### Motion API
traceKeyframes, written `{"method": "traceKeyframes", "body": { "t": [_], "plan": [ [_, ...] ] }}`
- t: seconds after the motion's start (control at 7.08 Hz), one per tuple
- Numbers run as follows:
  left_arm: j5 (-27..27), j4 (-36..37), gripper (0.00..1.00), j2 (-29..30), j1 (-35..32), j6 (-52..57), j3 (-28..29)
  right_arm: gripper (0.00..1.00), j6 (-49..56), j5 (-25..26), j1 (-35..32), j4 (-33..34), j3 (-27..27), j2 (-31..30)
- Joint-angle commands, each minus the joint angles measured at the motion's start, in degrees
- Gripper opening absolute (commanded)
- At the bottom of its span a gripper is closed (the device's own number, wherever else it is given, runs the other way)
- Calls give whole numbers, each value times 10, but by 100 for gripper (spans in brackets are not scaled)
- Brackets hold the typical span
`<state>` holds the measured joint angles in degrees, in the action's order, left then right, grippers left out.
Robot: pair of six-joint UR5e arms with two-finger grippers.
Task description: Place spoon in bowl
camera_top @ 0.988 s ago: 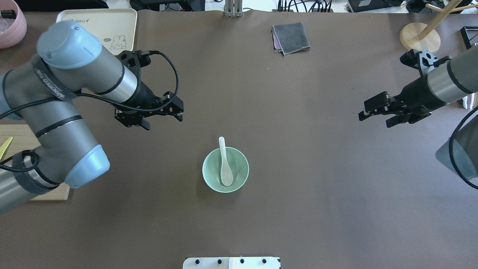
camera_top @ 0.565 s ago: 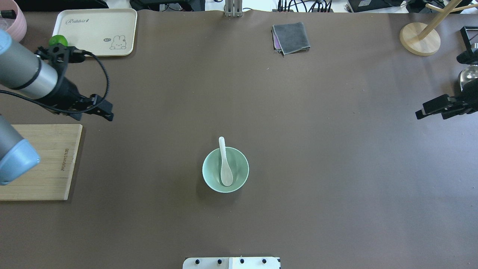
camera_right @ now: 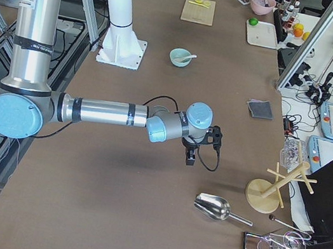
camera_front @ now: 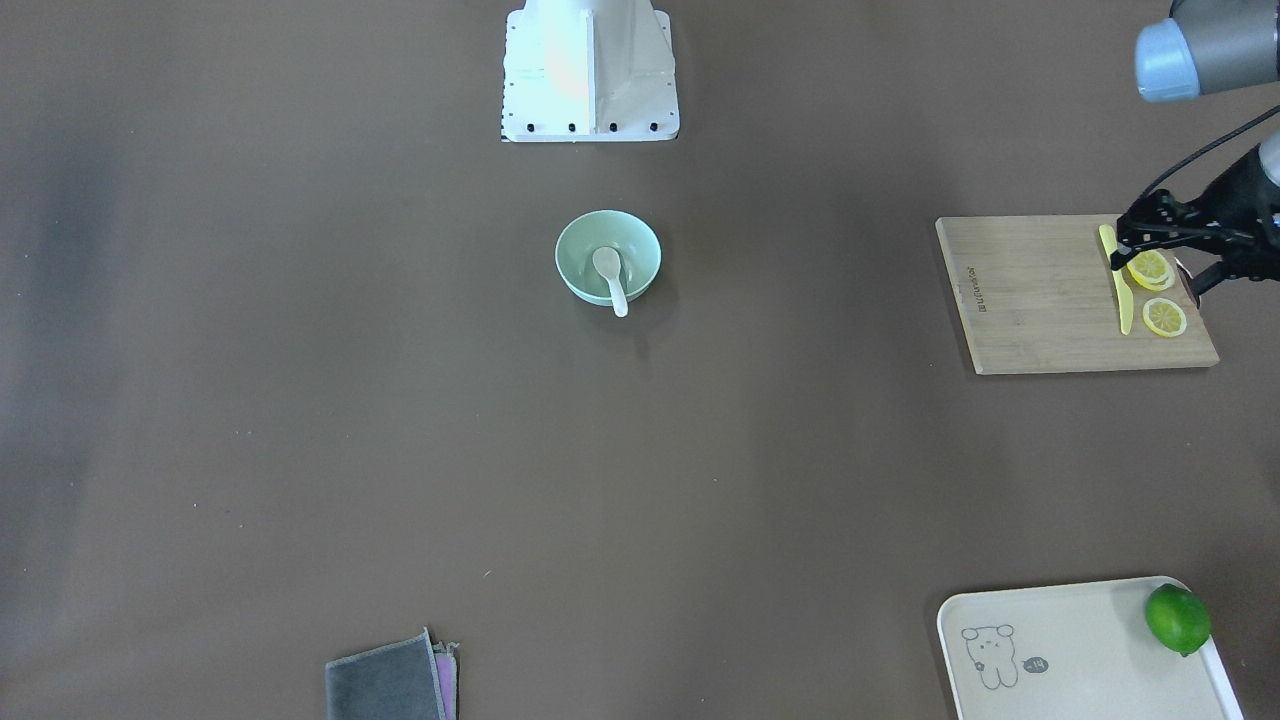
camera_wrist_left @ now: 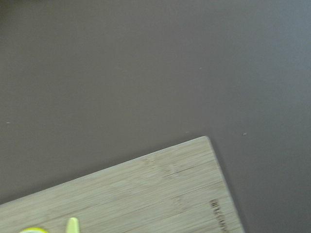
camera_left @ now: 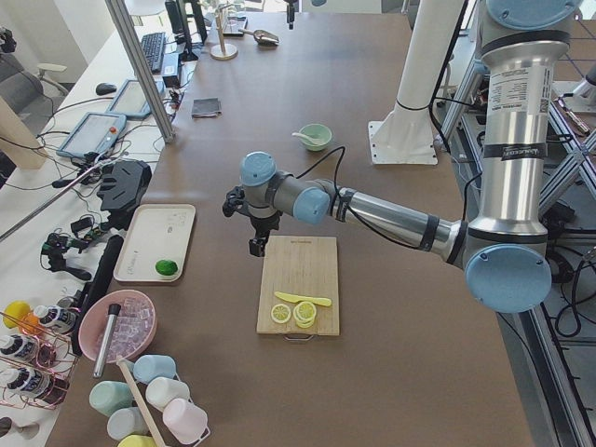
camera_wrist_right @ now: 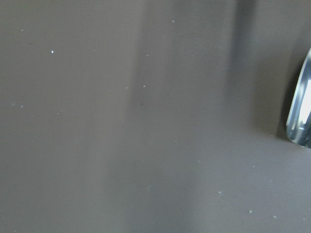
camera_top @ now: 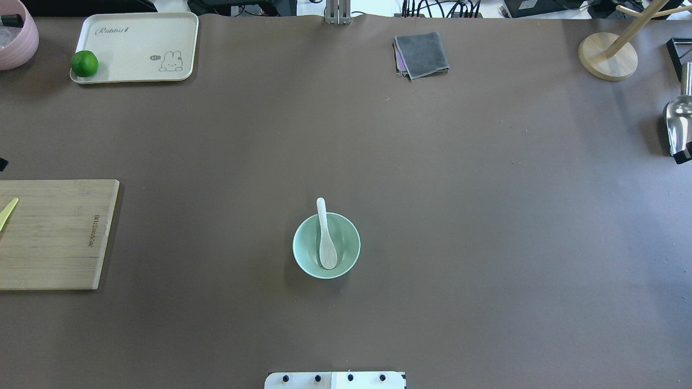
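Observation:
The white spoon lies in the pale mint-green bowl in the middle of the table. Its scoop rests on the bowl's floor and its handle leans out over the far rim. Both also show in the front-facing view, the spoon inside the bowl. My left gripper hovers open and empty over the cutting board, far from the bowl. My right gripper is far off at the other end of the table, near a metal scoop; I cannot tell whether it is open or shut.
A bamboo cutting board holds a yellow knife and lemon slices. A cream tray holds a lime. A grey cloth, a wooden stand and a metal scoop lie at the far and right sides.
Both arms have drawn back outward from the table's middle, almost out of the overhead view. The spoon and bowl have not moved.

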<state>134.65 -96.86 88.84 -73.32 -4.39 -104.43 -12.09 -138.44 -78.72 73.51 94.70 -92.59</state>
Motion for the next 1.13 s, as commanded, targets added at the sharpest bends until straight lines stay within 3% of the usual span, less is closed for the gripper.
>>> {"method": "traceKeyframes", "body": {
  "t": [0.0,0.28,0.71,0.99],
  "plan": [
    [10,0,98,-36,-64,106,24,100,18,23,-24,4,-20,0],
    [7,-3,98,-86,-80,155,13,100,28,19,-27,3,-22,1],
    [12,-8,98,-82,-105,146,11,100,28,12,-31,5,-14,-5],
    [11,-6,98,-83,-105,147,11,100,37,8,-37,40,-14,-4]
  ]
}}
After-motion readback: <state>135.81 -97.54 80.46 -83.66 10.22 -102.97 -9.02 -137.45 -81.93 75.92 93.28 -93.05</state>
